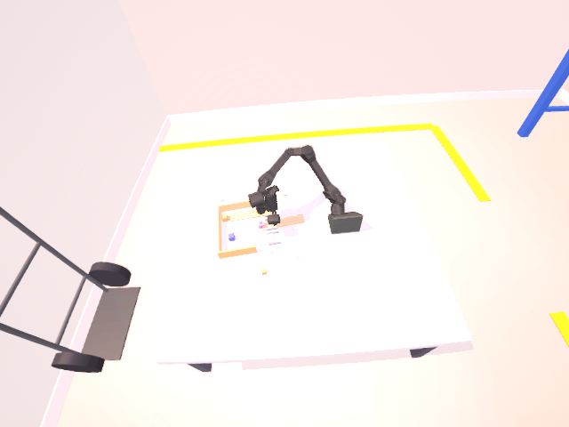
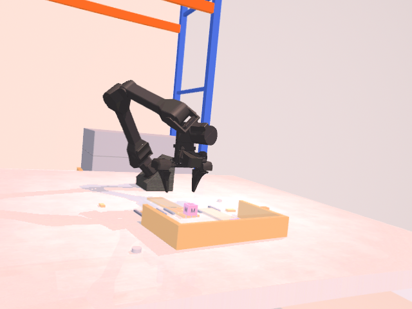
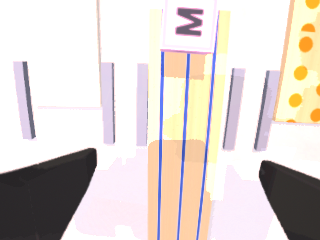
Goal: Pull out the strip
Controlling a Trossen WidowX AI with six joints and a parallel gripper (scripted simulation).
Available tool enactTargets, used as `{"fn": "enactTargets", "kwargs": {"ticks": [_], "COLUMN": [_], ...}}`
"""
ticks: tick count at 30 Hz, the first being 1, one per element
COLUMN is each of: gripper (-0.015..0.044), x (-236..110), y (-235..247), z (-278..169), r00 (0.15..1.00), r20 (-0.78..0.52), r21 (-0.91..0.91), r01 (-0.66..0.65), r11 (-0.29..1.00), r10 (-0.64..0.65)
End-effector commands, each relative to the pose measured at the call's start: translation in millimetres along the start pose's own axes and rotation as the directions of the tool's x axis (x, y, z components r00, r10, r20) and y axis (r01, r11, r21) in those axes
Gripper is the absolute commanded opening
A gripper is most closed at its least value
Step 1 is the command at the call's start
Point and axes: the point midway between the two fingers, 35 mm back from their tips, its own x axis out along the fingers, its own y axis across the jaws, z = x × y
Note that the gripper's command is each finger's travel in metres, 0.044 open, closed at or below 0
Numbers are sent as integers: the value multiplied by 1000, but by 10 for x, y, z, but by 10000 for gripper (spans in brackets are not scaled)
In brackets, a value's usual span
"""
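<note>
The pink cube [image 1: 262,224] [image 2: 190,209] [image 3: 189,22] marked M sits inside the orange tray [image 1: 220,229] [image 2: 216,232], on the far end of a pale strip [image 3: 182,150] [image 1: 290,221] with three blue lines. That strip runs from the cube toward the arm's base and sticks out over the tray's open side. My gripper [image 1: 273,219] [image 2: 179,190] [image 3: 179,162] is open wide and empty. It hangs a little above the strip, fingers on either side of it and pointing down, just short of the cube.
Grey rails [image 3: 109,102] lie between the strips, and a strip with orange dots [image 3: 300,60] lies at the right. A blue cube [image 1: 231,237] sits in the tray. A small orange block [image 1: 264,271] and a grey disc [image 2: 136,248] lie on the table. The arm's base [image 1: 344,222] stands right of the tray.
</note>
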Motion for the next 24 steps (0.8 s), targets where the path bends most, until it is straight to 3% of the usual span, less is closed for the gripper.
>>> {"fn": "enactTargets", "kwargs": {"ticks": [1, 22, 24], "gripper": [440, 440, 387], "x": [-24, -111, -101], "y": [0, -11, -11], "z": [159, 734, 735], "r00": [1000, 1000, 1000], "r20": [4, 6, 6], "r21": [-1, 1, 1], "r01": [2, 2, 2], "r11": [1000, 1000, 1000], "r10": [-2, -2, -2]}}
